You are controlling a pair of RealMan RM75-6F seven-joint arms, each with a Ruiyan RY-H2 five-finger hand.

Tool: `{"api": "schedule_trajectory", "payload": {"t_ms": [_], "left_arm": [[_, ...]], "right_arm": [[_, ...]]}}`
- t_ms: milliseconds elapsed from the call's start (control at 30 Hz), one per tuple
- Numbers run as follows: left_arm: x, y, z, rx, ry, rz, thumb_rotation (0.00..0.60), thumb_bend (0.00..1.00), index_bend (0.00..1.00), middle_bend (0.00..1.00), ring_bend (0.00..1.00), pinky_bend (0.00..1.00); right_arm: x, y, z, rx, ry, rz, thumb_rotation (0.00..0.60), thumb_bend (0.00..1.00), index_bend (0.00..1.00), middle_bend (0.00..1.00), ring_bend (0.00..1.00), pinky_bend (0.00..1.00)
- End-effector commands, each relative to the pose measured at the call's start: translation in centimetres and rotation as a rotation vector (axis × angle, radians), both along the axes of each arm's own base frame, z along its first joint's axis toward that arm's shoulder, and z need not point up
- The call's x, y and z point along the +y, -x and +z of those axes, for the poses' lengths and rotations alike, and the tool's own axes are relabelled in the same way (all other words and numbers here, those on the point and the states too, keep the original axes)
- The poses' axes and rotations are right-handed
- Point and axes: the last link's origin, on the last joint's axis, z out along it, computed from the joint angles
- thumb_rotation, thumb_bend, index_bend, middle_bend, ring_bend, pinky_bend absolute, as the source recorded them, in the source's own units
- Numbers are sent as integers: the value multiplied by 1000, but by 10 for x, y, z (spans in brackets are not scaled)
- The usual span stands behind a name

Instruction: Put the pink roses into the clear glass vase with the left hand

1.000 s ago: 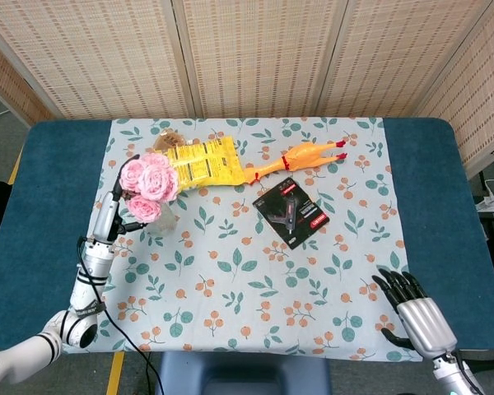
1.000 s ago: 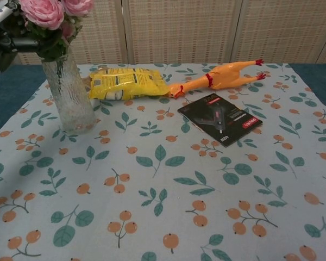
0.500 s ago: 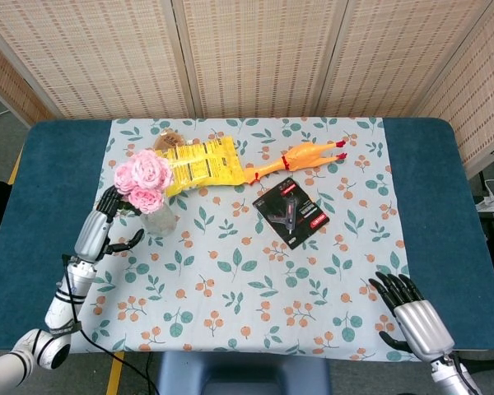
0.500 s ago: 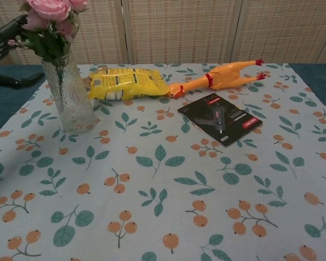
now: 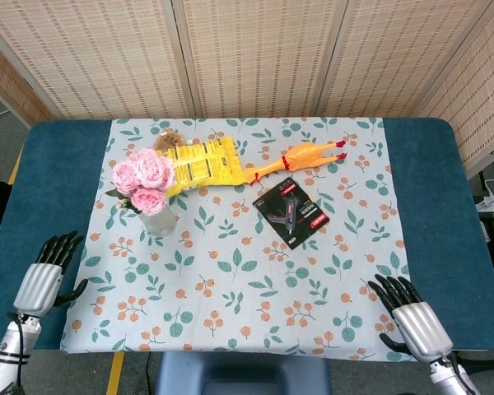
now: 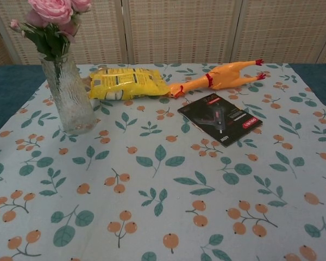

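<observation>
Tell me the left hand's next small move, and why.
Probably none beyond resting where it is: the pink roses already stand in the clear glass vase, and the left hand is open, away from them at the table's near edge.

Left hand (image 5: 43,280) hovering over table (image 5: 33,173) near its front left corner, holding nothing, fingers extended forward and slightly apart, thumb sticking out to side. Right hand (image 5: 412,317) hovering near front right corner of table, holding nothing, fingers spread, pointing away from robot. Both hands showing only in head view.
</observation>
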Motion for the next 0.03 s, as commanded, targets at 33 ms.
{"api": "schedule_trajectory", "payload": {"t_ms": [33], "left_arm": [[-33,5,10,182,-22,53,600,333,0,0,0,21]], "right_arm": [[-1,1,-2,10,3,-4,600,145,0,0,0,0]]}}
